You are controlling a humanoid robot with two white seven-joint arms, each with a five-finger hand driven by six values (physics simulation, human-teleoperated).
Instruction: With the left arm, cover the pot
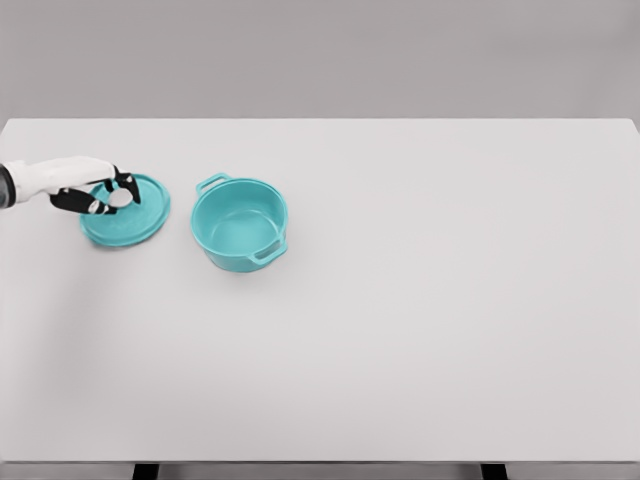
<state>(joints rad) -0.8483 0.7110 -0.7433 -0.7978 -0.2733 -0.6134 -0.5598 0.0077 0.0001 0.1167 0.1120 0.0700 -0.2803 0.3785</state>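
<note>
A teal pot [240, 224] with two side handles stands uncovered on the white table, left of the middle. Its round teal lid [127, 212] lies flat on the table just left of the pot, a small gap between them. My left hand [112, 192] comes in from the left edge and sits over the lid's middle, its dark fingers [124, 183] curled around the knob. The knob itself shows between the fingers. The lid still rests on the table. The right arm does not show.
The white table [420, 300] spreads wide to the right of the pot and toward the front edge. A grey wall stands behind it. Nothing else lies on the surface.
</note>
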